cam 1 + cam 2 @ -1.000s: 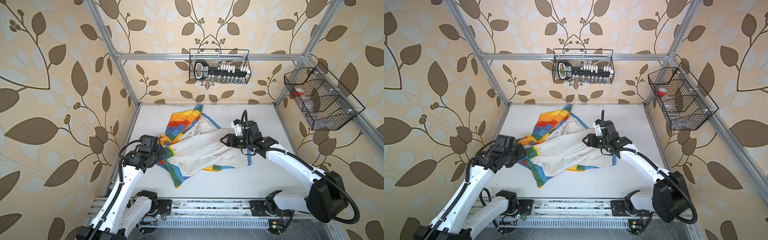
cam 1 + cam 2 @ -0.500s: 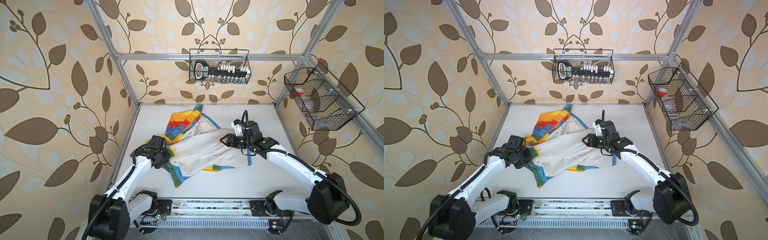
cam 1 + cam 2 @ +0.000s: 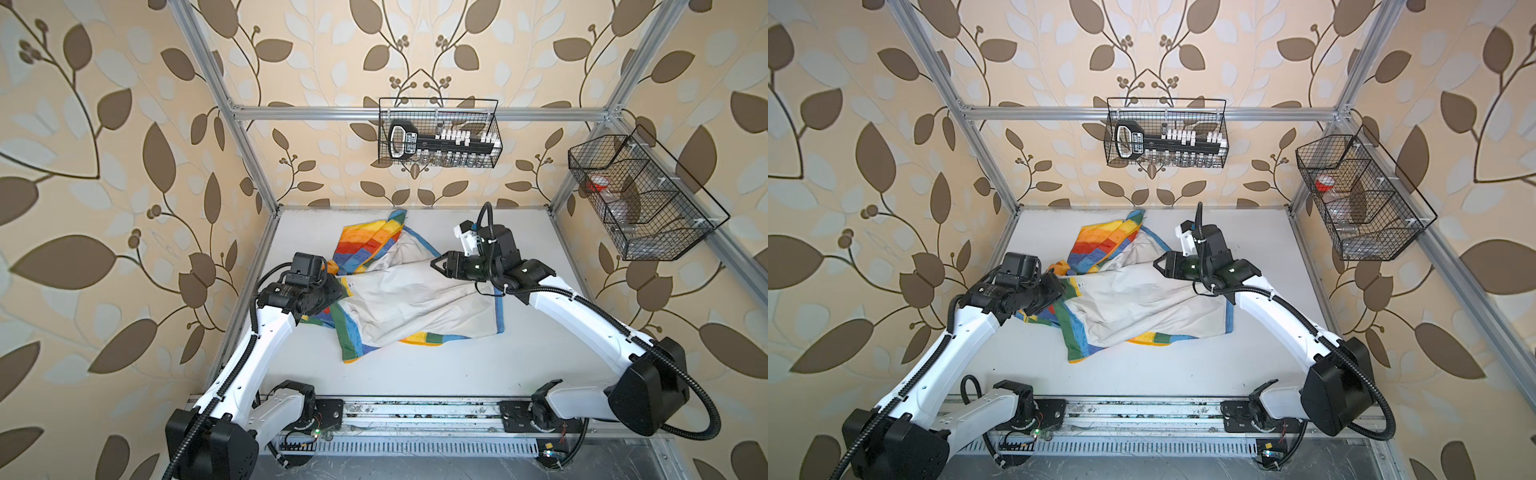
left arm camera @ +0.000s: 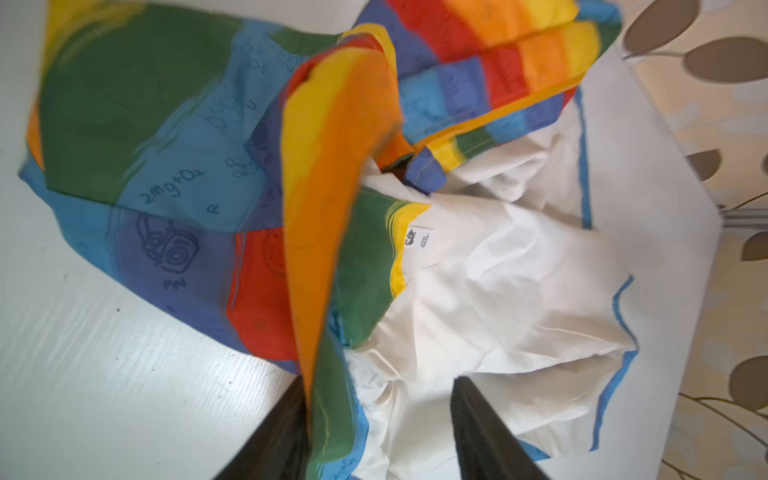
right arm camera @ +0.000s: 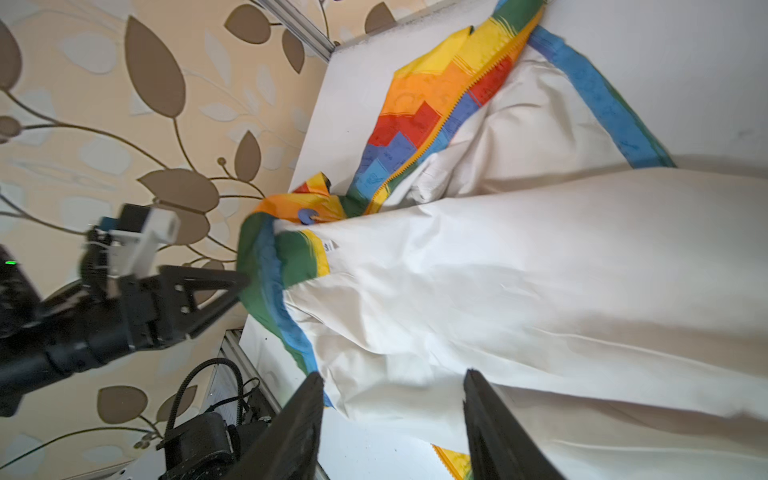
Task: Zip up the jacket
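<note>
The left arm [image 3: 270, 336] rises from its base at the near edge of the desk [image 3: 415, 374], close to the near left corner. It bends forward along the left edge, and its black wrist lies low and tilted steeply down, pointing toward the middle of the desk. The left tool [image 3: 334, 291] has its two black fingers [image 4: 282, 428] clearly apart in the left wrist view. The right arm [image 3: 582, 316] starts near the near right corner and reaches slanting toward the far edge, with its wrist turned toward the left edge. The right tool [image 3: 437, 264] also has its fingers [image 5: 490, 424] spread, and it is well apart from the left tool.
</note>
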Controlling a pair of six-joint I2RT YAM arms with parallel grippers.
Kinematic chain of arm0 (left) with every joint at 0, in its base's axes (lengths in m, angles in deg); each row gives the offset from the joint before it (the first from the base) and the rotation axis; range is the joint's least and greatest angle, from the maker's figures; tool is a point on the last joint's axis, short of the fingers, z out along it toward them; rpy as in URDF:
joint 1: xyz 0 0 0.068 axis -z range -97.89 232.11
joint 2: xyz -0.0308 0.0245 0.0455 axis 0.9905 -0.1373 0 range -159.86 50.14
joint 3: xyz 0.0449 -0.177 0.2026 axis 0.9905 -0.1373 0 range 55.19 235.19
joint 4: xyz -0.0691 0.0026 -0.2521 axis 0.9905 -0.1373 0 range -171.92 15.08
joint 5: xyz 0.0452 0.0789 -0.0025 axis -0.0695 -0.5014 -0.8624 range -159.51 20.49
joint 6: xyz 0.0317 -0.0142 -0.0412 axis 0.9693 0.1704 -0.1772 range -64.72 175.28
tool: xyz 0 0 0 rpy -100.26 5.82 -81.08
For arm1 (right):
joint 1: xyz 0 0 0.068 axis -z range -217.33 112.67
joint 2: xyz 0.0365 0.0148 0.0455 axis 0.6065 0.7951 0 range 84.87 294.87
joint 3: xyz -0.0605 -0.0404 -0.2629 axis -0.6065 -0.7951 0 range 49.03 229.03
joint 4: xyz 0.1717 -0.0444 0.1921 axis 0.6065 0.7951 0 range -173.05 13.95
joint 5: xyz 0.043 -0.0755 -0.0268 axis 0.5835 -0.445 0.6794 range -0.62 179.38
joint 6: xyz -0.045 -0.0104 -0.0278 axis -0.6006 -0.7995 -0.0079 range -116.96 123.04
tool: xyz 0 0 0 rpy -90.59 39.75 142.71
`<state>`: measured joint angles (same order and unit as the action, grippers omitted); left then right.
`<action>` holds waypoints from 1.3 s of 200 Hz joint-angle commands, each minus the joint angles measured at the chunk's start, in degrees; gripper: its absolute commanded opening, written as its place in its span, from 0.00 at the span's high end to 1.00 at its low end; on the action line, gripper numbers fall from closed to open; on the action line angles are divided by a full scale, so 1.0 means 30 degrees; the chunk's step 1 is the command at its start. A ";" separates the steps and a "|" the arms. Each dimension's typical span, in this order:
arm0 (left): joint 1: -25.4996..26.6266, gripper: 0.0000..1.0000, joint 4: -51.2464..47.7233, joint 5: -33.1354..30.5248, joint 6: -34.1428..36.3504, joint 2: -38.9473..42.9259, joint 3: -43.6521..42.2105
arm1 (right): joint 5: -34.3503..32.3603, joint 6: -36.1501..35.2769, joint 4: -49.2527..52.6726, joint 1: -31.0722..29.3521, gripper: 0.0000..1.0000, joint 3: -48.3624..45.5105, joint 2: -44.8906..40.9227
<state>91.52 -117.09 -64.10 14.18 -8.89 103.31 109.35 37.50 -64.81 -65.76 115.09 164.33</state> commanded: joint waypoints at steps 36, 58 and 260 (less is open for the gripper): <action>0.0173 0.17 -0.0321 0.0887 -0.2103 0.4090 -0.5086 | 0.0074 0.0024 -0.0096 -0.1091 0.45 0.1175 0.1500; 0.0317 0.01 0.1642 0.1784 -0.3328 0.5163 -0.7321 | 0.0135 0.0041 -0.0137 -0.1308 0.39 0.1407 0.2080; 0.0618 1.00 -0.0232 0.2006 -0.5419 0.8462 -0.8871 | 0.1477 -0.5800 0.8699 -0.7710 0.30 2.4458 2.1120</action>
<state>93.03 -117.20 -59.18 0.11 16.01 77.78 113.68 24.93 -44.46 -88.21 185.87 224.00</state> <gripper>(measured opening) 0.048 0.682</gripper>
